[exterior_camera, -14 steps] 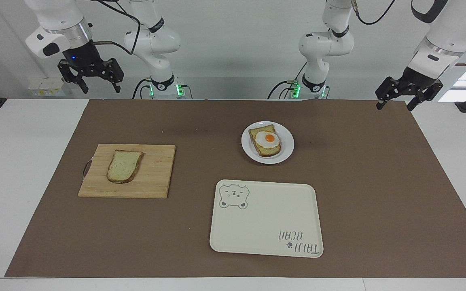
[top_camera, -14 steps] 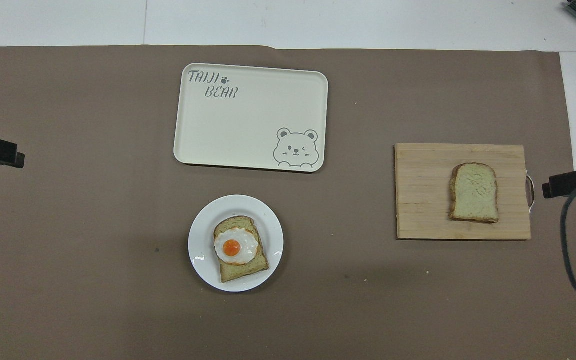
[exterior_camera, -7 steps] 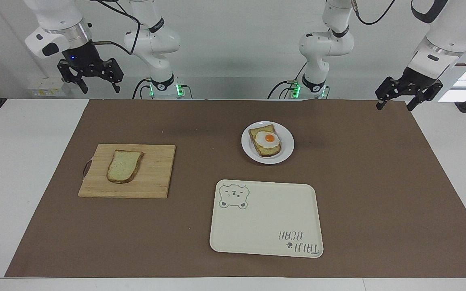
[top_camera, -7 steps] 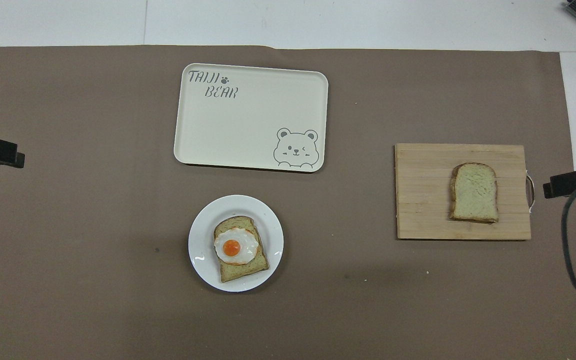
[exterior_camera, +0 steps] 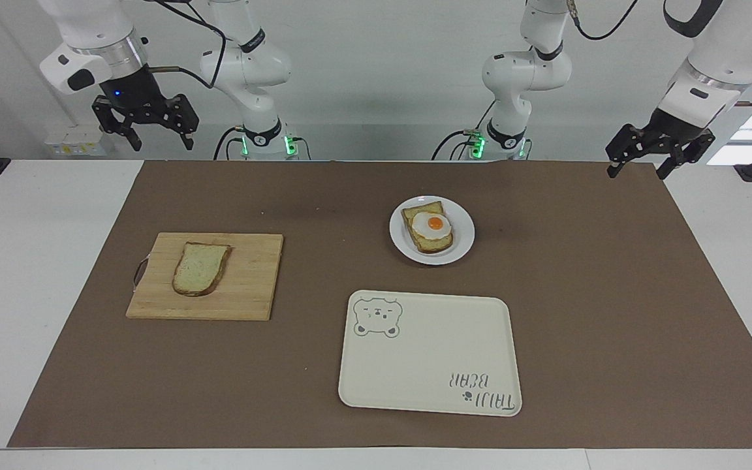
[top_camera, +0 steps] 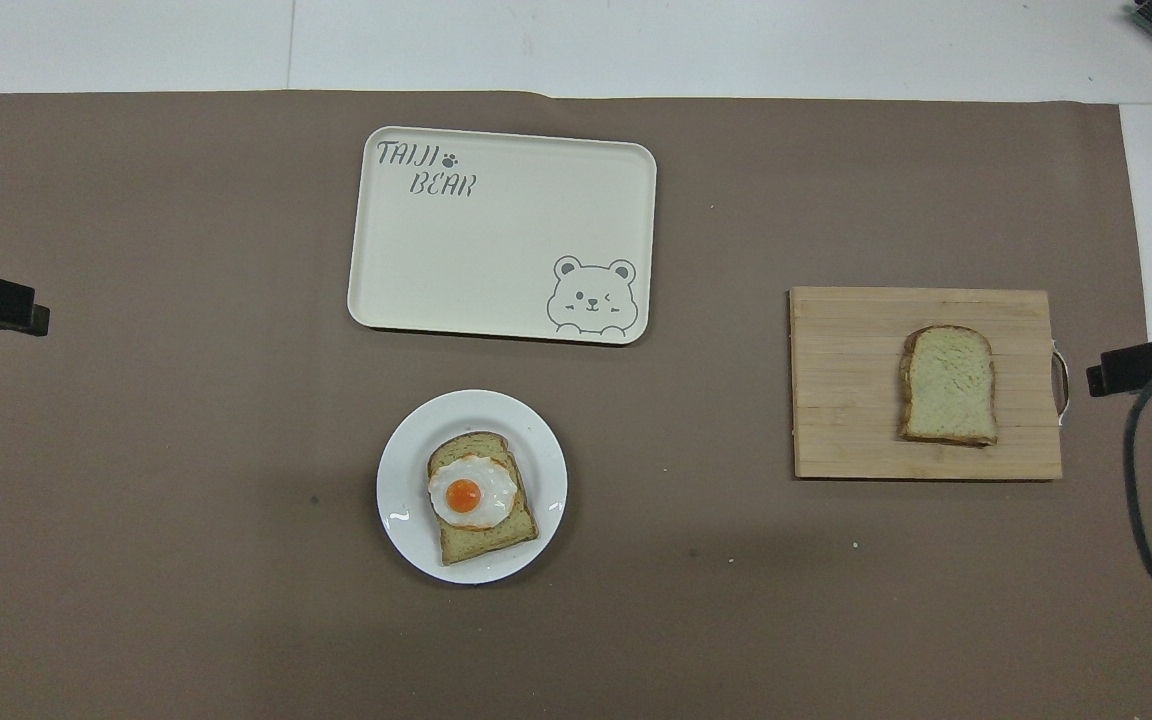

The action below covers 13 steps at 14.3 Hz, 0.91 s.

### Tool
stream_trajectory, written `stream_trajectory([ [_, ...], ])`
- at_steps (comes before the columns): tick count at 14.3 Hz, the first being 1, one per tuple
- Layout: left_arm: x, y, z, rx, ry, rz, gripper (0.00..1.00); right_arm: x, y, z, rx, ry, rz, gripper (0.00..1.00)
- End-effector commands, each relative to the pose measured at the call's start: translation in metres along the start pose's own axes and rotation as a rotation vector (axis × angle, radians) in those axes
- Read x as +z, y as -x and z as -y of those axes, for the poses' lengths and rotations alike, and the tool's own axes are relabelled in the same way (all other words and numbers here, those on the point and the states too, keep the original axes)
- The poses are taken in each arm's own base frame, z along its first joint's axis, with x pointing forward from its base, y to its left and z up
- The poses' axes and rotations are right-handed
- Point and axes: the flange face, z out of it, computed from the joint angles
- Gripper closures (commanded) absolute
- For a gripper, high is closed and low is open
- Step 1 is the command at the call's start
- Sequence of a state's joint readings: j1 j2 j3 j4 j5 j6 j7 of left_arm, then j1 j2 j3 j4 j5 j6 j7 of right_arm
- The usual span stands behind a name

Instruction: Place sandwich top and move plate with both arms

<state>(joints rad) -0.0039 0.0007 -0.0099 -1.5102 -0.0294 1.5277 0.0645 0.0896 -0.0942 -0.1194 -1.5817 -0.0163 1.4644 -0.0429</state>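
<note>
a white table (exterior_camera: 36,274) carries a brown mat (exterior_camera: 611,294) that covers most of its top. directly on the mat lie a wooden cutting board (exterior_camera: 252,274) toward the right arm's end, a round white plate (exterior_camera: 464,245) nearer the robots, and a cream tray (exterior_camera: 428,352) with a bear drawing farther out.

Only readable text I've got is on the cream tray (top_camera: 502,235): "TAIJI" with a paw print after it, "BEAR" on the line below, printed in grey in one corner. The corner diagonal from it has a winking bear drawing (top_camera: 592,295). I read no other labels or numbers.
</note>
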Motion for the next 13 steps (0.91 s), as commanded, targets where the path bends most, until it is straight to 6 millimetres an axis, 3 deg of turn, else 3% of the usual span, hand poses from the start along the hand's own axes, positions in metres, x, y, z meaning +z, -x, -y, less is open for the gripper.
stream_trajectory([
  [1,-0.0025,0.0083,0.0032,-0.01,-0.014,0.008,0.0,0.0,0.0031,-0.0047,-0.005,0.007,-0.009,0.0],
  [13,-0.0025,0.0083,0.0032,-0.01,-0.014,0.008,0.0,0.0064,0.008,-0.005,-0.006,0.005,-0.018,0.0],
])
